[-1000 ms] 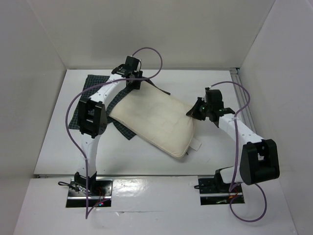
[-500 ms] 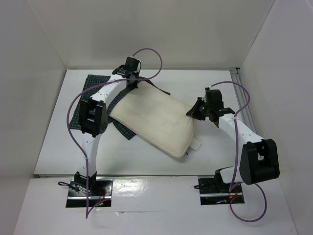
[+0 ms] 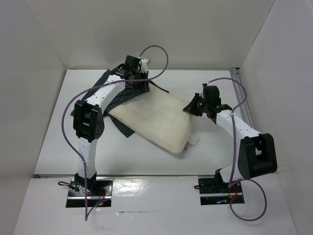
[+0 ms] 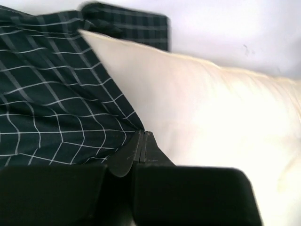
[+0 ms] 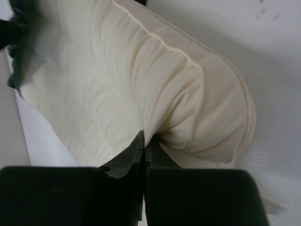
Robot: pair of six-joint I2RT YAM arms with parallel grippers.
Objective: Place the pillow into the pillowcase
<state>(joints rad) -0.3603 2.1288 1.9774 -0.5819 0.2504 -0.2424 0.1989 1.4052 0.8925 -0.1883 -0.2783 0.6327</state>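
One pillow (image 3: 159,120) lies mid-frame, its left end partly on one pillowcase (image 3: 120,103). Two grippers: left gripper (image 3: 142,86), upper centre, fingers pinched together on the pillowcase edge; right gripper (image 3: 191,107), right of centre, clamped on a pillow fold.

I see pillow (image 3: 159,122) lying partly over pillowcase (image 3: 122,129) on table (image 3: 58,147); left hand (image 3: 140,84) at far corner, right hand (image 3: 192,107) at right edge.
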